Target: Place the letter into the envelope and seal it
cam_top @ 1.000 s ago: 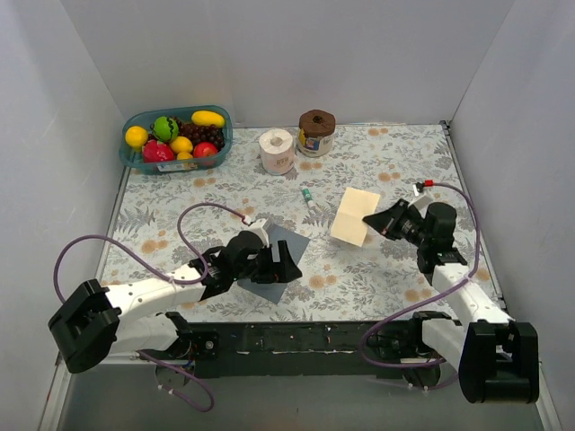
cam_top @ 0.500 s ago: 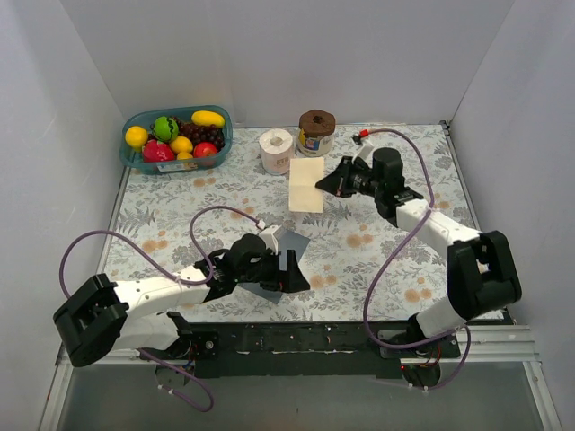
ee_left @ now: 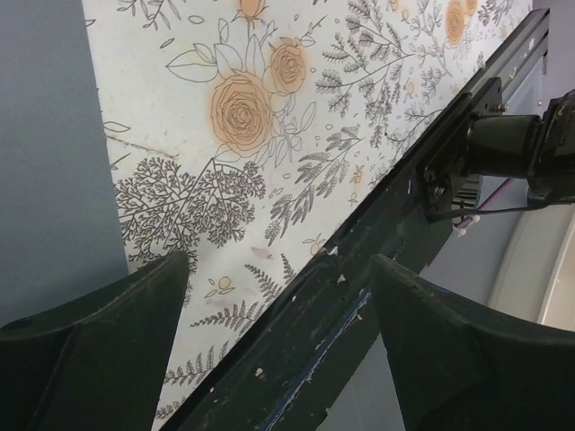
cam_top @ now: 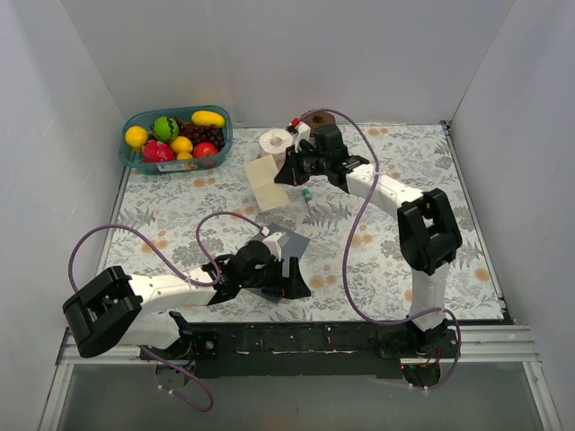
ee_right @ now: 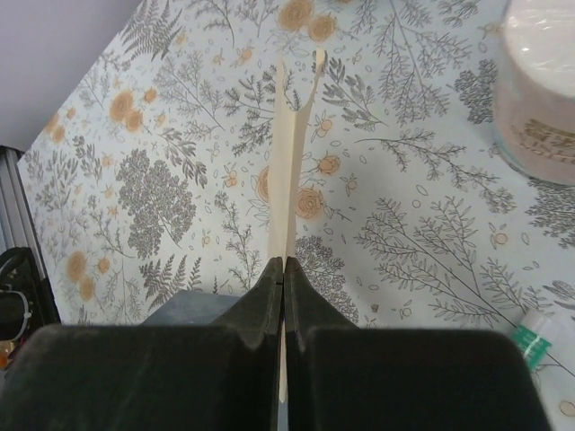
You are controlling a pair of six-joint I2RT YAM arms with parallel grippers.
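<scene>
The right hand [cam_top: 280, 175] is clamping the letter [cam_top: 264, 184] edge-on in the air beyond the envelope [cam_top: 289, 244], likely readying insertion. The left hand [cam_top: 287, 277], spread wide, is hovering at the envelope's near side, probably to steady it.

left end effector [cam_top: 286, 272]: spread | right end effector [cam_top: 282, 173]: pinched, arm outstretched

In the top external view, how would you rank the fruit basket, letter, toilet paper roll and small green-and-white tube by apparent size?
1. fruit basket
2. letter, held up nearer the camera
3. toilet paper roll
4. green-and-white tube
</scene>
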